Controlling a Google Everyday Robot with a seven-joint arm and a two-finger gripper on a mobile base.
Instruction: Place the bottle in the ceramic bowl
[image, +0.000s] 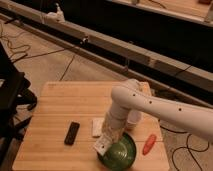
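Observation:
My white arm reaches in from the right and bends down over the wooden table (60, 105). The gripper (106, 137) hangs just above the left rim of the dark green ceramic bowl (121, 153), which sits near the table's front edge. It is shut on the small white bottle (102, 145). The bottle tilts out below the fingers, at the bowl's left edge. Part of the bowl's far rim is hidden behind the gripper.
A flat white block (97, 126) lies just left of the gripper. A black remote (72, 133) lies further left. The translucent cup (134, 118) stands behind my arm, mostly hidden. An orange-red object (149, 144) lies right of the bowl.

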